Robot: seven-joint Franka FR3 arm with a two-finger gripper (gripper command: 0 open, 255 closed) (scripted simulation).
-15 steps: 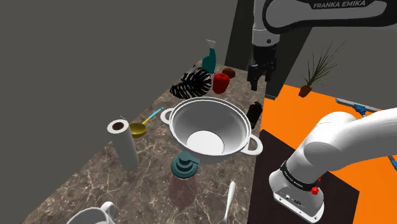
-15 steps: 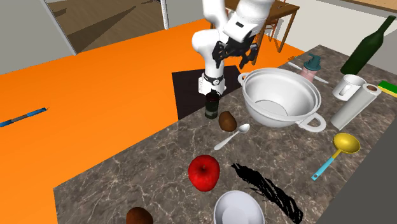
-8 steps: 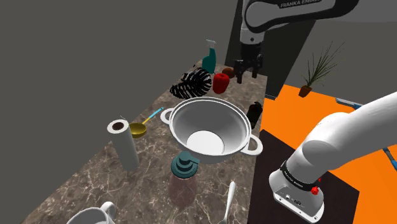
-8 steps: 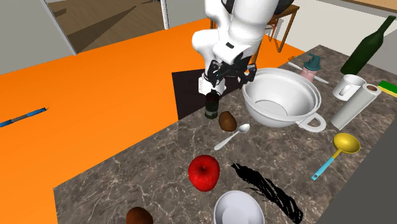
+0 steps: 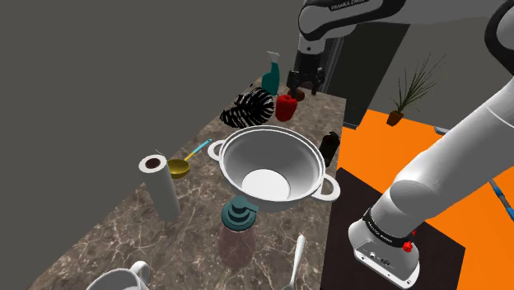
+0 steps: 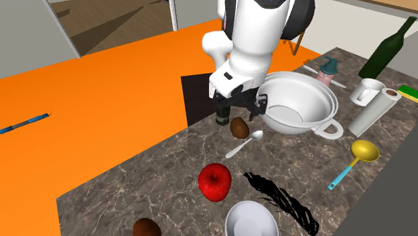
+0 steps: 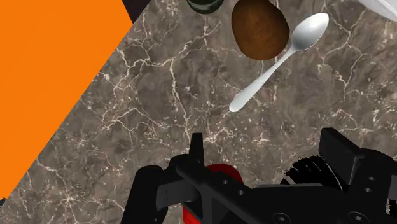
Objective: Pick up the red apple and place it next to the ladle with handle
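Gripper (image 6: 242, 108) hangs over the marble counter (image 6: 134, 194), roughly above the red apple. Fingers (image 7: 196, 146) are spread apart with nothing between them. Apple (image 6: 215, 181) sits upright on the counter between the spoon (image 6: 245, 143) and a white bowl (image 6: 251, 218), just beside a black leaf (image 6: 278, 196). The wrist view has a red patch by the hand's body, probably the apple, mostly hidden. Ladle (image 6: 362, 153), with gold cup and blue handle, lies well apart from the apple, near the paper roll (image 6: 372, 114) and big white pot (image 6: 301, 76).
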